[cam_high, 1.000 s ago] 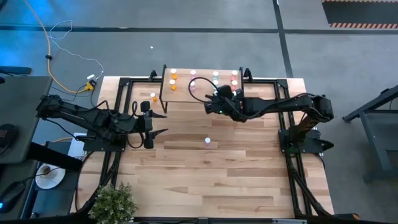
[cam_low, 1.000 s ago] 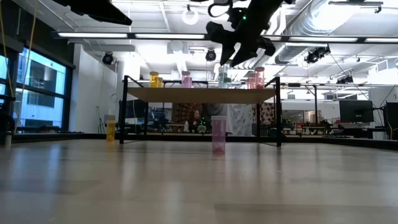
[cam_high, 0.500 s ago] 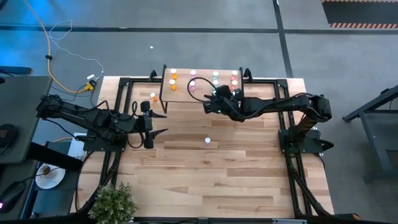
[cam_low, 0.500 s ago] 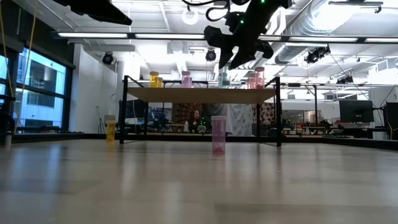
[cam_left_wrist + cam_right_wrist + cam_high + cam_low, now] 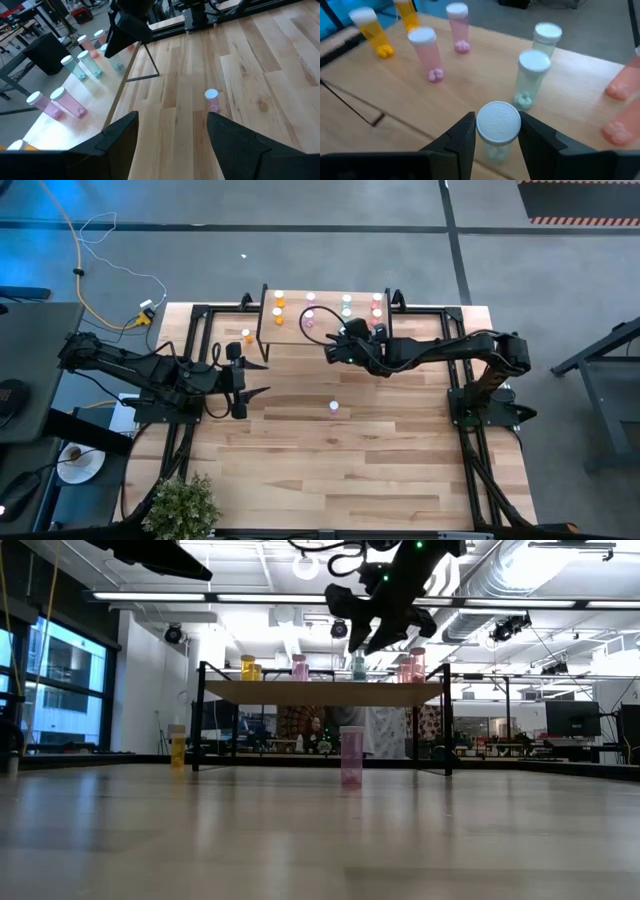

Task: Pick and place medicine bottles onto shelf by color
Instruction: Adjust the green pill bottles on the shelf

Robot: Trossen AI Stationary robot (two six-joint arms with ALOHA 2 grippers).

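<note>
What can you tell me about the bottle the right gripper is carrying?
The held bottle is a small clear teal-green cylinder with a white ribbed cap, pale pills at its bottom. It stands upright between the right gripper's dark fingers, which press its sides just below the cap. It hangs above the light-wood shelf, close to two teal-green bottles already standing there.

You get bright, even overhead light: ceiling strip lights (image 5: 300,602) glare in the low view, blue light tints the window (image 5: 60,680), and the nearest bottle cap (image 5: 498,123) looks soft.
</note>
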